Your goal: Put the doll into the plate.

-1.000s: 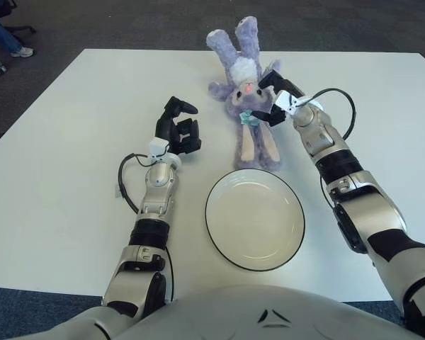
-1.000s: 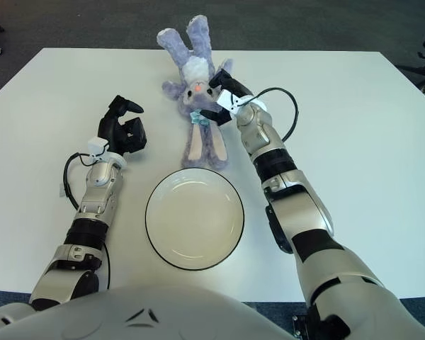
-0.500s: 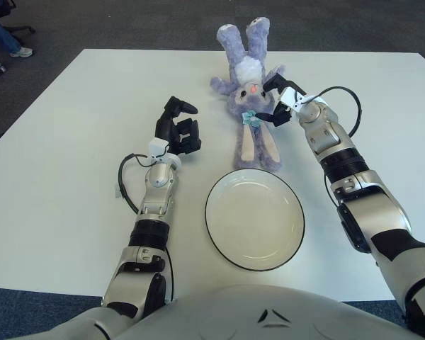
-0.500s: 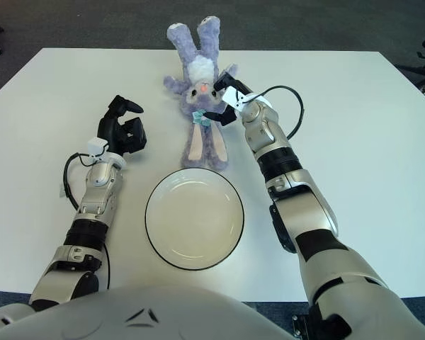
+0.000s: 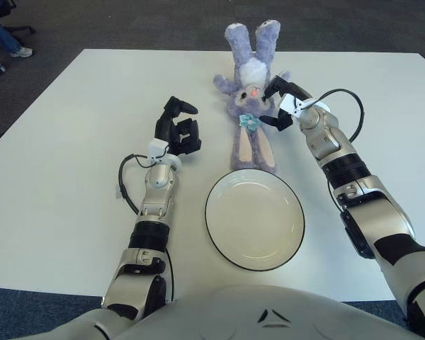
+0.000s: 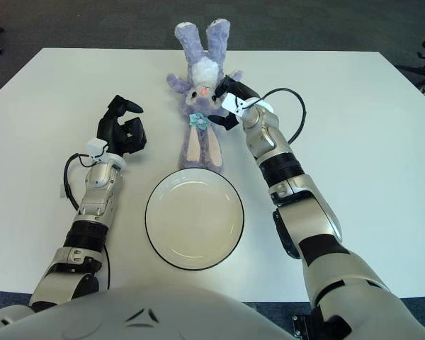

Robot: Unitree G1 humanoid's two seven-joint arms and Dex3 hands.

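Observation:
A purple plush bunny doll (image 5: 250, 74) with a pale blue bow lies lengthwise on the white table (image 5: 64, 142), just beyond the plate. One end points to the far edge, and its beige-lined end almost reaches the plate's rim. The white plate (image 5: 255, 227) with a dark rim sits empty at the front centre. My right hand (image 5: 273, 106) is at the doll's right side, fingers still open at the plush near its face and bow. My left hand (image 5: 178, 129) shows left of the doll, fingers curled, holding nothing.
Dark carpet borders the table's far edge, close behind the doll. A person's legs and shoe (image 5: 10, 39) and a chair base show at the far left on the floor. Bare tabletop lies on both sides of the plate.
The doll has swung and shifted to the right beside my right hand, its far end now pointing straighter away. My right hand moved slightly right. The left arm stayed still.

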